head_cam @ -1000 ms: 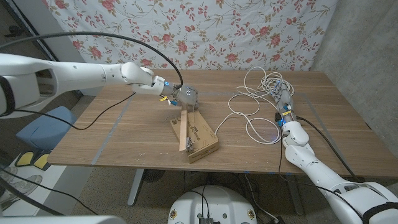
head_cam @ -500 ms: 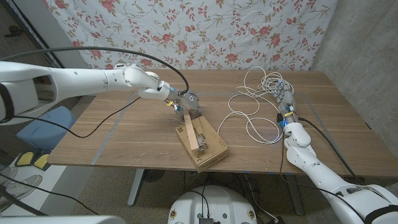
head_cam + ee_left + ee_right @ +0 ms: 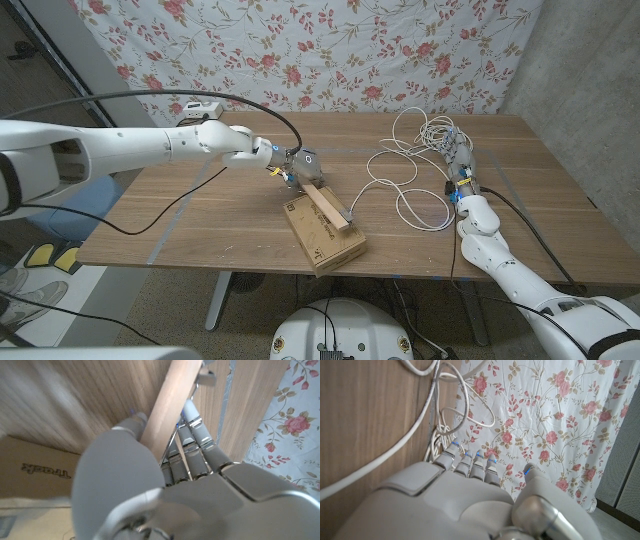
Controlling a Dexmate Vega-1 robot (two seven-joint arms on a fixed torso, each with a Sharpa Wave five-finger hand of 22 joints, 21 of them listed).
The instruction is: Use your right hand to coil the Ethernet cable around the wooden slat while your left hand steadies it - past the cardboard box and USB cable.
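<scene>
Two robot hands at a wooden bench (image 3: 200, 215), one gripping a wooden slat (image 3: 325, 205), the other among loops of white cable.

In the head view, the left hand (image 3: 297, 166) sits just left of the frame's centre, its fingers closed around the upper end of the wooden slat; the slat slants down to the right and lies across the top of a cardboard box (image 3: 320, 236) at lower centre. The left wrist view shows the fingers (image 3: 192, 442) and thumb wrapped on the slat (image 3: 167, 407), with the box (image 3: 35, 472) beside it. At the right of the frame, the right hand (image 3: 458, 160) lies against a tangle of white Ethernet cable (image 3: 410, 165) spread over the bench; it is open and not holding the cable. A floral cloth (image 3: 330, 50) hangs across the top of the frame.
</scene>
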